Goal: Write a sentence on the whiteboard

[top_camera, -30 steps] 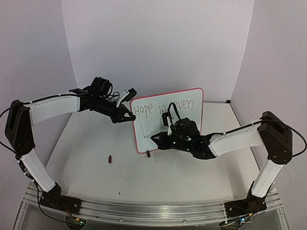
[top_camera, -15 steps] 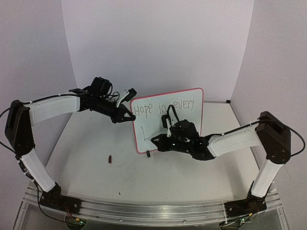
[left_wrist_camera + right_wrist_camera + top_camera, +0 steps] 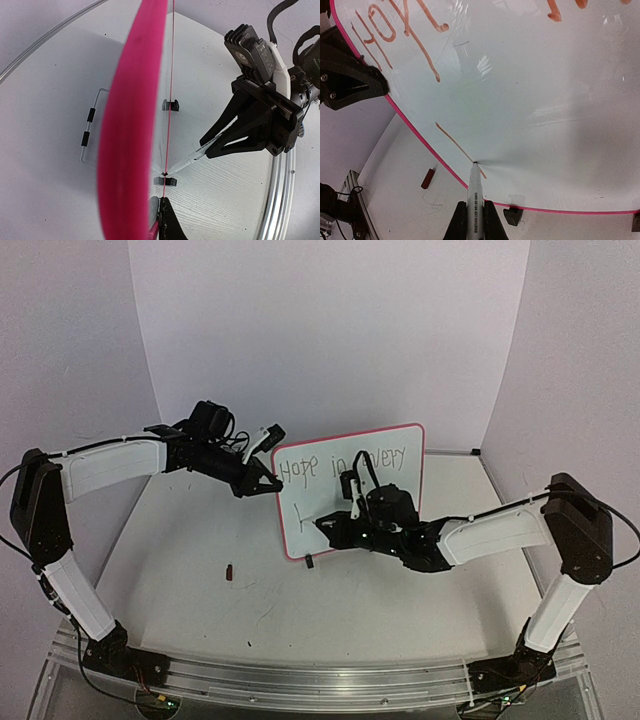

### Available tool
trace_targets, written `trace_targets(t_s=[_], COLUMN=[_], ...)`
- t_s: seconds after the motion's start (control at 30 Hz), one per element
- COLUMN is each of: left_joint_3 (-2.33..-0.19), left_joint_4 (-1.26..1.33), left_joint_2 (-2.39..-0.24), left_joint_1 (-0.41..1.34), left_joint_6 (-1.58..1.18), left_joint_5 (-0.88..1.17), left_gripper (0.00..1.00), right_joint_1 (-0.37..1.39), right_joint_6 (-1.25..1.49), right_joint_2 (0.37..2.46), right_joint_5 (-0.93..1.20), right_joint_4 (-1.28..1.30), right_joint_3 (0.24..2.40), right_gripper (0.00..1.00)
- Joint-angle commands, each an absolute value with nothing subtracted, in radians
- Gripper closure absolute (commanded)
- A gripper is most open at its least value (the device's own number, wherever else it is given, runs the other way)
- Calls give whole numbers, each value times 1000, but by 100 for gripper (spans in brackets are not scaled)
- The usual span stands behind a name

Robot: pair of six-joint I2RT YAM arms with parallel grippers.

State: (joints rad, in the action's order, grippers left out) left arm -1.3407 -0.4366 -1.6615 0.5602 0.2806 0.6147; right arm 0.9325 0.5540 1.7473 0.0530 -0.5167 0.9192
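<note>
The whiteboard (image 3: 395,490), white with a pink rim, stands upright at mid-table. Its top line reads "Hope in every" (image 3: 345,464); this sentence shows as orange-brown letters (image 3: 395,30) in the right wrist view. Below them lies one slanted stroke (image 3: 452,140). My left gripper (image 3: 270,478) is shut on the board's upper left edge, its tips (image 3: 160,220) pinching the pink rim (image 3: 130,130). My right gripper (image 3: 333,525) is shut on a grey marker (image 3: 474,185). The marker's tip touches the board on that stroke. The left wrist view shows the marker (image 3: 192,159) meeting the board edge-on.
A small dark red cap (image 3: 231,571) lies on the table left of the board, also seen from the right wrist as cap (image 3: 428,178). Black feet (image 3: 513,216) hold the board's lower rim. A clear wire stand (image 3: 90,135) lies behind the board. A metal rail (image 3: 320,682) runs along the near edge.
My right gripper has shifted slightly up and right along the board's lower left with the marker. The left arm and the board have not moved.
</note>
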Motion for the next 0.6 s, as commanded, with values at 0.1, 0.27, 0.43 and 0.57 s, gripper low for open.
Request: trace_targets(t_s=[0.1,0.27,0.43,0.57], left_joint_3=[-1333,-1335,-1333,-1335], left_joint_4=[-509,-508,-508,-508], left_joint_2=[-1652,-1654,-1654,-1656], left_joint_1=[562,561,562,562], left_joint_6=[334,333,334,334], left_joint_5=[528,529,530,532], left_gripper=[100,100,100,100], right_joint_1=[931,930,931,930], right_joint_6=[577,588,601,602], right_joint_2=[1702,1700,1706,1713], right_joint_5=[-50,-64,-66,-66], right_joint_4=[-561,-551,-549,-541], right_joint_3=[908,893,874,869], right_gripper=[100,100,100,100])
